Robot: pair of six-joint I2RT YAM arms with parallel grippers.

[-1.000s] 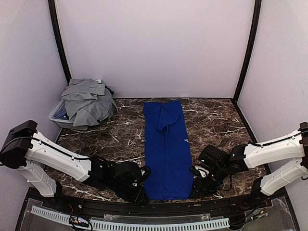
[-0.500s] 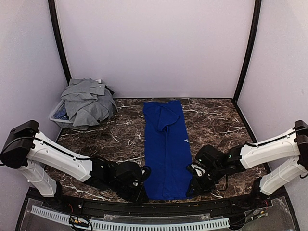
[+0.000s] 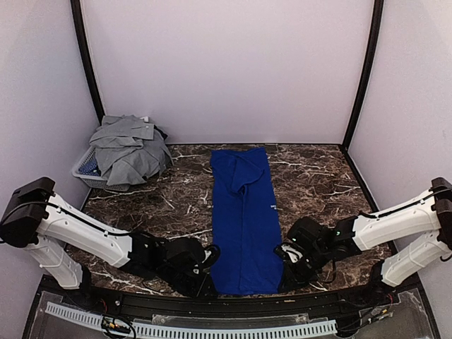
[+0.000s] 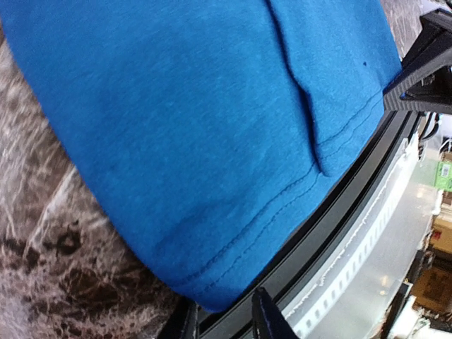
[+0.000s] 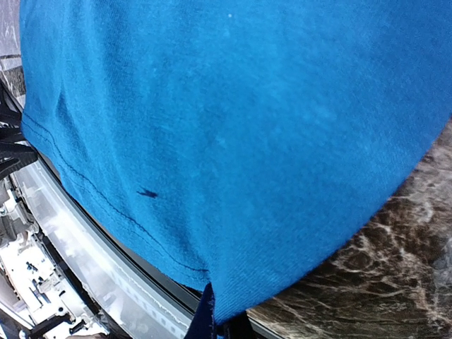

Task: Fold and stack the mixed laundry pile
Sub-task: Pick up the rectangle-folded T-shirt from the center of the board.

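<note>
Far left, grey clothes (image 3: 131, 148) are heaped in the basket (image 3: 83, 171). The left gripper (image 3: 206, 274) is at the blue shirt (image 3: 244, 212)'s near-left hem corner, jaws slightly apart with the corner between them, can't tell if it's pinched. The shirt lies as a long strip mid-table (image 3: 169, 201). The right gripper (image 3: 285, 272) is clamped tight on the near-right corner. The green label (image 4: 443, 173) is too small to read.

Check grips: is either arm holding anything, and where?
Right gripper is pinched shut on the blue T-shirt at its near-right hem corner. Left gripper straddles the near-left hem corner; whether it grips cannot be told.
</note>
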